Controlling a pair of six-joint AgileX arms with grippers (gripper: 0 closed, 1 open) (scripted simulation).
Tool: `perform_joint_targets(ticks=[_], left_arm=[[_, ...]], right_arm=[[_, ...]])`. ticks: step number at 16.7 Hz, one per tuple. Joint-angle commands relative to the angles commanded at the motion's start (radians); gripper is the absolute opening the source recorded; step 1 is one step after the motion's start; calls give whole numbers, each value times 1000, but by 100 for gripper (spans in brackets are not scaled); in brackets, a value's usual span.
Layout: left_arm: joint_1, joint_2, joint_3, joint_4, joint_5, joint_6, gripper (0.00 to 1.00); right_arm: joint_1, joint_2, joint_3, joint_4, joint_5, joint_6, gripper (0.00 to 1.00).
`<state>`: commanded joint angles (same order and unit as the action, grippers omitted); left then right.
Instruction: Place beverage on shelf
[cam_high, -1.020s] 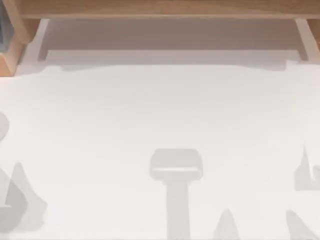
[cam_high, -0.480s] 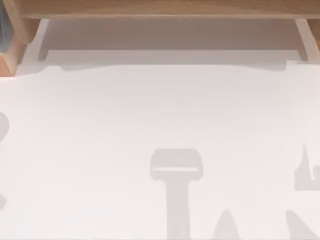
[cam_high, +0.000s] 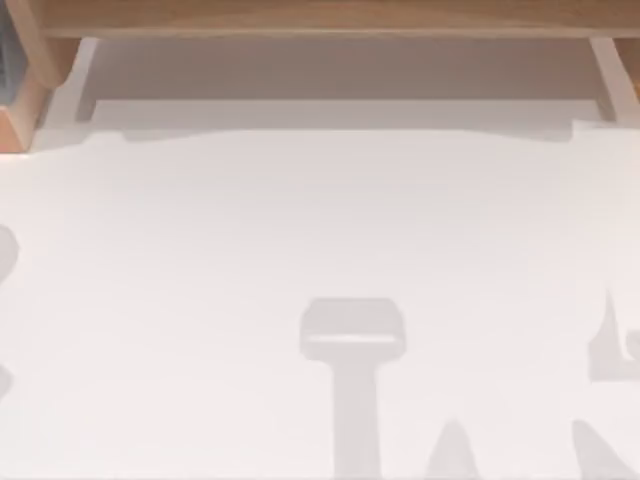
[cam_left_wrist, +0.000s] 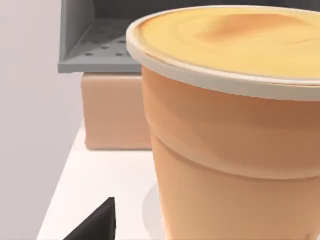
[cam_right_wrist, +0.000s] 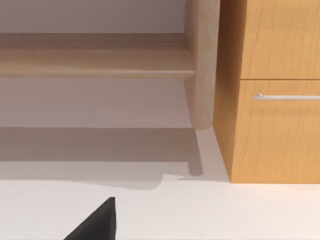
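Left wrist view has the beverage (cam_left_wrist: 230, 125) looming across the right of the frame, standing upright on the white bench (cam_left_wrist: 100, 185) for pickup, while the shelf (cam_high: 320, 18) spans the top view's upper edge; finger state I cannot tell.

Beverage (cam_left_wrist: 235, 135) — orange-tan tapered cup, pale rim, yellow-orange round top; stands upright on the white surface, close before the left arm's dark fingertip (cam_left_wrist: 95, 222). Shelf (cam_high: 320, 18) — long light-brown wooden board along the table's far edge, on pale wooden uprights; one upright (cam_right_wrist: 201, 65) stands well beyond the right arm's fingertip (cam_right_wrist: 95, 222).
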<state>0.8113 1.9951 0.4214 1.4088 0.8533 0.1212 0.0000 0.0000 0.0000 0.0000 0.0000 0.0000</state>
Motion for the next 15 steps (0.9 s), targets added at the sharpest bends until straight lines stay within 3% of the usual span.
perform_joint_targets(ticks=[5, 10, 15], left_arm=[[-133, 91, 150, -36, -129, -29, 100], [-153, 104, 171, -42, -150, -33, 100], [-153, 104, 171, -42, -150, -33, 62]], right_arm=[[0, 0, 0, 0, 0, 0, 100], [0, 0, 0, 0, 0, 0, 100], [0, 0, 0, 0, 0, 0, 100]])
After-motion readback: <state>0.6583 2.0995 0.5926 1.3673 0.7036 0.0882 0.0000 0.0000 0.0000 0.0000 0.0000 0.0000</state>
